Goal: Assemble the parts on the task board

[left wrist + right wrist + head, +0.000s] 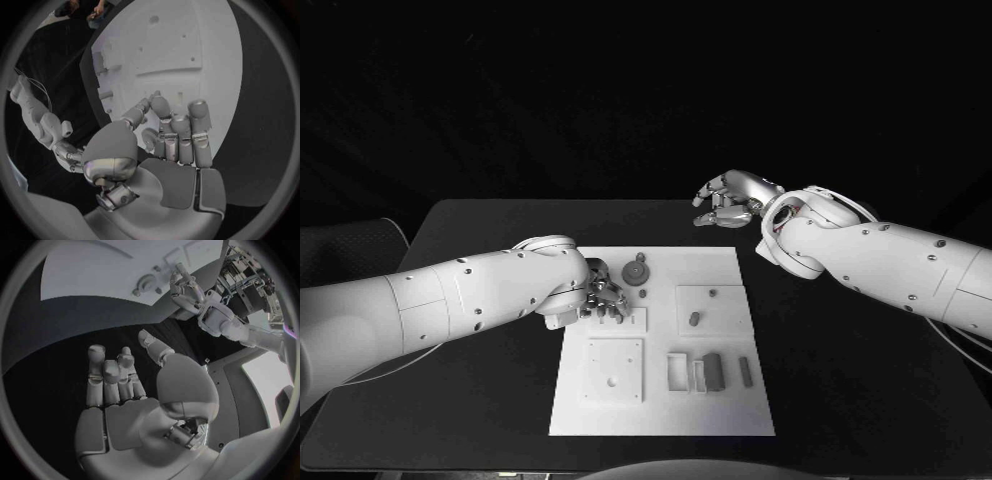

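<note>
White rectangular task board (733, 400) lies mid-worktop (473, 230); my left hand (599, 292) covers its upper-left corner, hiding what is beneath (fingers curled, whether pinching anything I cannot tell). My right hand (733, 200) hovers beyond, fingers apart, empty.

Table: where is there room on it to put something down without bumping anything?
Bare black table lies left of the task board, below the left arm, and along the board's right edge beneath the right arm. The far strip before the right robot hand is free too. It is crowded around the left robot hand, over the board's upper left by the round part.
</note>
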Robot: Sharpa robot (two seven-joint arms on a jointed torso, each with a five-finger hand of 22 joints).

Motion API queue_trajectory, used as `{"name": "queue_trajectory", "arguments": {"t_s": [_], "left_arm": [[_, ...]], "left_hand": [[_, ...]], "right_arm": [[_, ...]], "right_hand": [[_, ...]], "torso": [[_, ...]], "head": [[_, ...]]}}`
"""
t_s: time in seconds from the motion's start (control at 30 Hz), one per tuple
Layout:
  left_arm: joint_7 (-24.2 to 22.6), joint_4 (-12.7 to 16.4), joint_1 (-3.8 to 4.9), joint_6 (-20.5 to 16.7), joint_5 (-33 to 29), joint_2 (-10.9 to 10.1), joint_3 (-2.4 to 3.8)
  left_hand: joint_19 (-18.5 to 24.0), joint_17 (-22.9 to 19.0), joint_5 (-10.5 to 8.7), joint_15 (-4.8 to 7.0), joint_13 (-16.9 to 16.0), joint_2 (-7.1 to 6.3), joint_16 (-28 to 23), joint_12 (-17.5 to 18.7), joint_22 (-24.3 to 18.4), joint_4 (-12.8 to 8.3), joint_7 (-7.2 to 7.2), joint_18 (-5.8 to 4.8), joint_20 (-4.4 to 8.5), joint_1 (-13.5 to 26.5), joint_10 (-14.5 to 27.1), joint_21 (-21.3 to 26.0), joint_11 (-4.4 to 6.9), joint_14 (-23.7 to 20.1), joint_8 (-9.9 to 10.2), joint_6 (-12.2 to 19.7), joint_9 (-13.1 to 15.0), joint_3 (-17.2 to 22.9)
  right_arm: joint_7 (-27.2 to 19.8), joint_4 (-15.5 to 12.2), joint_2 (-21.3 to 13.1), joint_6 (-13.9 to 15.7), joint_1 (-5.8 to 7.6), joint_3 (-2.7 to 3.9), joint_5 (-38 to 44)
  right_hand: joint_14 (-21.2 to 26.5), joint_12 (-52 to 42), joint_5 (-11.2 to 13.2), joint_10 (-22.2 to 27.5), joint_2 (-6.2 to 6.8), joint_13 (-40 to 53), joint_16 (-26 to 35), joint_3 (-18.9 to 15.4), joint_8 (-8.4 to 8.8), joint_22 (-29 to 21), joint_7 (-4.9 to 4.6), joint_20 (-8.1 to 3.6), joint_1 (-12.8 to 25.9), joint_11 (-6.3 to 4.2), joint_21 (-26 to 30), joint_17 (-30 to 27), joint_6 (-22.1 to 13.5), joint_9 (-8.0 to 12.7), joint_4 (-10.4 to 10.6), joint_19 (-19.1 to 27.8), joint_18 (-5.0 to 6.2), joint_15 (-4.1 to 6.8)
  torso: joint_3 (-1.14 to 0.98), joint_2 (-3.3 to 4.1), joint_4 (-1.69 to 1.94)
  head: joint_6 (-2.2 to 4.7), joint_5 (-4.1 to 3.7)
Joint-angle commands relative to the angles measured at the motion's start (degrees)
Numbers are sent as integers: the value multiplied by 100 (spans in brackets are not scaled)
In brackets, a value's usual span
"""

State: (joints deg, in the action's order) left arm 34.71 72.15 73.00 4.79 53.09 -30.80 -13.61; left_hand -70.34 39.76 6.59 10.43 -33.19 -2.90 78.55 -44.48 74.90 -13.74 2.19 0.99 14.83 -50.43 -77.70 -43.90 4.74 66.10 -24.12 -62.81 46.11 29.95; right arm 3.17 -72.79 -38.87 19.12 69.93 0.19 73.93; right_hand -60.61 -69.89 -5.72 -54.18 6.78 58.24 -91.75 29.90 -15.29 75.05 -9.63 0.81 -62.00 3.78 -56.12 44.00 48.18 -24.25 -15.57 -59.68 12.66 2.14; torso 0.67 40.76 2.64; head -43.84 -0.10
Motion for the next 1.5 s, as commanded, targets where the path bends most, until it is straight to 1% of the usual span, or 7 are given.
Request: {"name": "queue_trajectory", "arguments": {"t_s": [0.03,0.4,0.63,0.7,0.87,1.17,1.5], "left_arm": [[-93,1,-5,-52,33,29,1],[-175,39,-5,-159,-21,-2,1],[-258,174,-6,-490,5,-93,1],[-276,218,-6,-605,11,-117,1],[-311,304,-6,-819,54,-155,1],[-347,500,-48,-1071,171,-270,0],[-306,623,-81,-1050,295,-343,0]], "left_hand": [[-27,-9,71,90,10,85,30,-30,95,-10,-167,193,40,-143,205,17,75,-71,18,-403,-4,86],[-24,-23,126,81,29,155,42,-41,107,-105,-159,187,39,-273,210,11,68,-80,23,-398,-7,204],[-47,-23,181,87,30,172,68,-68,115,-170,-168,183,41,-355,189,-13,75,-63,12,-427,-7,249],[-61,-23,233,93,30,168,81,-83,117,-184,-174,180,41,-370,176,-26,81,-50,5,-444,-7,257],[-97,-27,467,108,34,145,110,-115,117,-206,-190,178,45,-387,145,-57,97,-19,-10,-486,-9,272],[-124,-28,569,122,37,121,129,-137,117,-214,-203,182,52,-397,120,-78,111,6,-24,-516,-10,276],[-142,-28,606,131,37,103,141,-151,116,-217,-212,183,55,-403,102,-91,120,24,-33,-536,-10,277]], "right_arm": [[-2,1,6,-97,-1,3,-4],[-2,0,2,-115,-1,3,-4],[-2,-3,-11,-119,-1,2,-4],[-3,-4,-15,-122,-1,2,-4],[-3,-2,-24,-122,-4,2,-4],[-5,-6,-39,-125,-9,2,-4],[-6,4,-46,-145,-19,2,-4]], "right_hand": [[-12,-22,-23,30,-27,-7,21,-1,31,38,-42,-32,42,-10,18,7,-5,10,45,2,234,20],[-12,-26,-23,32,-32,-11,21,0,30,38,-42,-31,44,-10,18,7,-5,11,47,3,234,20],[-11,-28,-23,33,-32,-13,21,-1,30,39,-43,-31,46,-10,18,8,-4,11,48,3,234,20],[-11,-29,-22,33,-32,-14,21,-2,30,39,-43,-31,47,-10,18,8,-4,11,49,3,234,20],[-11,-30,-22,34,-33,-16,21,-2,30,39,-43,-31,49,-10,18,8,-4,12,50,4,234,19],[-11,-34,-22,36,-33,-20,21,-4,29,40,-43,-30,54,-10,19,9,-5,13,53,4,234,19],[-10,-38,-22,38,-35,-24,21,-5,29,40,-43,-30,60,-10,19,10,-4,14,58,5,234,19]], "torso": [[3,1,2],[1,-2,4],[0,-1,5],[0,0,4],[-1,0,2],[-2,-1,3],[-1,0,4]], "head": [[-2,-1],[-7,4],[-5,7],[-4,8],[-4,9],[-5,13],[-14,13]]}}
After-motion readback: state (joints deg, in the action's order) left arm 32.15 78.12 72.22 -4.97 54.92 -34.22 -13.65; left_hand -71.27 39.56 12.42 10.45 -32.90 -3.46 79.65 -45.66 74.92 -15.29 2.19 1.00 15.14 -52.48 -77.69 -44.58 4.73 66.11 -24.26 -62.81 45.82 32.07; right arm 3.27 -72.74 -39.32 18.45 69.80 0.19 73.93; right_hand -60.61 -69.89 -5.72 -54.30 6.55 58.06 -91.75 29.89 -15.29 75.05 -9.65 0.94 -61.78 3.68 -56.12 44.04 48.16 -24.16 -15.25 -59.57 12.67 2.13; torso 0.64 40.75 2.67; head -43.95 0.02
